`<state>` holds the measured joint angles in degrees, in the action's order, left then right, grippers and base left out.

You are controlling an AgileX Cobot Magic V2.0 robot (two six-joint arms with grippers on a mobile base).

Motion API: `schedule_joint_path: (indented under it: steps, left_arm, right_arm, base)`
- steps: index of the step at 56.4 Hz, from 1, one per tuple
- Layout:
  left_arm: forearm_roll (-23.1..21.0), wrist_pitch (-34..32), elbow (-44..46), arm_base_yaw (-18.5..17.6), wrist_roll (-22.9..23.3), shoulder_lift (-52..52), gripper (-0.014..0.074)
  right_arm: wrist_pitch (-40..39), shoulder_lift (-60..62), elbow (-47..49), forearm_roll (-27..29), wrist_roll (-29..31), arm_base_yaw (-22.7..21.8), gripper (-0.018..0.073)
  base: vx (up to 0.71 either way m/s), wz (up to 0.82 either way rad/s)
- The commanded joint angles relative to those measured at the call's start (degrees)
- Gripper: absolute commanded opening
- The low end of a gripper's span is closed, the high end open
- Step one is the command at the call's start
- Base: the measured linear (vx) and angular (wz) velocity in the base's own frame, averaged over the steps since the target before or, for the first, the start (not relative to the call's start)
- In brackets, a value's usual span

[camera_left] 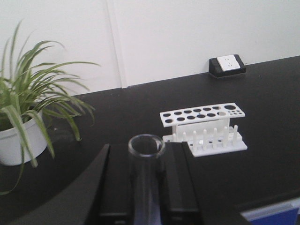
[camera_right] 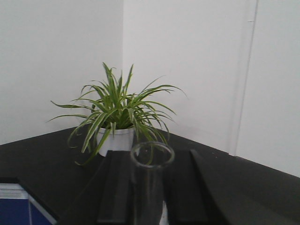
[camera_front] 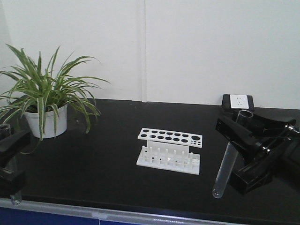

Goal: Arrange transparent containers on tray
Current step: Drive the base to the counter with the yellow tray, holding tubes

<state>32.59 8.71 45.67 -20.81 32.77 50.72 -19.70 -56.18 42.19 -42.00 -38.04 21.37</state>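
Glass in both grips: at the near left edge, the left gripper (camera_front: 10,157) is clamped on an upright test tube (camera_left: 146,187). At near right, the right gripper (camera_front: 239,152) pinches a tilted test tube (camera_front: 224,173), rounded end lowest over the black bench (camera_front: 93,159). Mid-bench stands a white rack (camera_front: 169,150). Farther back are a potted plant (camera_front: 47,98) on the left and a wall socket (camera_front: 238,101) on the right.

Materials and finish as observed.
Glass, clear and glossy: right test tube (camera_front: 226,164), left test tube (camera_left: 146,187). Rack (camera_front: 169,150): white plastic, matt. Benchtop (camera_front: 103,164): black, smooth, low sheen. Plant pot (camera_front: 47,123): white, smooth.
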Motion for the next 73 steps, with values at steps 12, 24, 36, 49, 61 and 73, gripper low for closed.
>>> schedule_joint_path:
  steps: [12, 24, 36, 49, 61, 73]
  left_arm:
    - [-0.11, -3.7, 1.95, -0.35, 0.48, -0.67, -0.0001]
    - [-0.11, -3.7, 1.95, -0.35, 0.48, -0.67, -0.0001]
    - [-0.11, -3.7, 1.95, -0.35, 0.48, -0.67, -0.0001]
    - [-0.11, -3.7, 1.95, -0.35, 0.48, -0.67, -0.0001]
    - [-0.11, -3.7, 1.95, -0.35, 0.48, -0.67, -0.0001]
    - [-0.11, -3.7, 1.95, -0.35, 0.48, -0.67, -0.0001]
  right_arm:
    - [-3.61, 0.87, 1.71, 0.78, 0.07, -0.16, -0.0013]
    - [-3.61, 0.87, 1.71, 0.78, 0.07, -0.16, -0.0013]
    - [-3.61, 0.87, 1.71, 0.78, 0.07, -0.16, -0.0013]
    - [-3.61, 0.87, 1.71, 0.78, 0.07, -0.16, -0.0013]
    - [-3.61, 0.87, 1.71, 0.78, 0.07, -0.16, -0.0013]
    - [-3.61, 0.87, 1.71, 0.78, 0.07, -0.16, -0.0013]
  base:
    - [-0.34, 0.23]
    - [-0.35, 0.25]
    - [-0.35, 0.28]
    - [-0.34, 0.35]
    - [-0.32, 0.48]
    - [-0.26, 0.62]
